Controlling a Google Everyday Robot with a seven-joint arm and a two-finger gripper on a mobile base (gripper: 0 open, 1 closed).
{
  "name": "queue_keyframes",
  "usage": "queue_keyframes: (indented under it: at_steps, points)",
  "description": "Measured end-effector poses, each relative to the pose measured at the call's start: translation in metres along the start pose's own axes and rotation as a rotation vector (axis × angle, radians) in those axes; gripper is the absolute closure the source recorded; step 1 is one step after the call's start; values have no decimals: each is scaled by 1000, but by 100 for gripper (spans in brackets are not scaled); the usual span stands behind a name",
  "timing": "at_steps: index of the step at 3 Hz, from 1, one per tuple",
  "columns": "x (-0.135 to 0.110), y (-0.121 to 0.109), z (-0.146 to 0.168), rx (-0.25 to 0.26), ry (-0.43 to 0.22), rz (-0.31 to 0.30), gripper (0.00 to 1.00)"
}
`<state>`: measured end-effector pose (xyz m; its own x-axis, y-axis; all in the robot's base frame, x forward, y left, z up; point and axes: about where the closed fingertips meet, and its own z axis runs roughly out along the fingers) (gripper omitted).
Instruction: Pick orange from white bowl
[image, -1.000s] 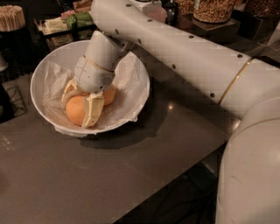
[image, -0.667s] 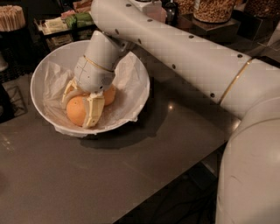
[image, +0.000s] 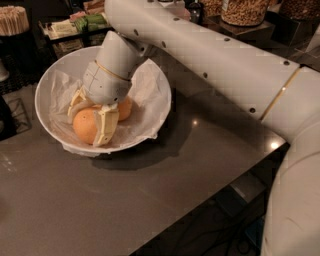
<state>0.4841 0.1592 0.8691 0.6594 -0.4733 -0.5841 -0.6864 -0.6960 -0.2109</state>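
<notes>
A: Where's the gripper (image: 87, 130)?

B: Down inside the bowl (image: 64, 65), which sits by the counter's (image: 150, 195) far left edge. The arm reaches in from the right side.

A: And the jaws?

B: Partly open, as wide as the fruit. The fingers (image: 106, 125) lie against the orange (image: 83, 122) on two sides, so it has hold of it.

A: Is the orange up off the bowl?

B: I can't tell; it sits low, on the near left side of the paper (image: 150, 95) lining. A second orange (image: 125, 107) lies just behind, touching it.
</notes>
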Motion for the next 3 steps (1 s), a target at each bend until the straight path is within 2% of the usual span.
queue_keyframes:
  at_steps: [1, 2, 3]
  points:
    - [-30, 10, -20, 40, 28, -62, 100]
    - [-48, 23, -46, 94, 59, -85, 100]
    - [-36, 46, -90, 166, 45, -72, 100]
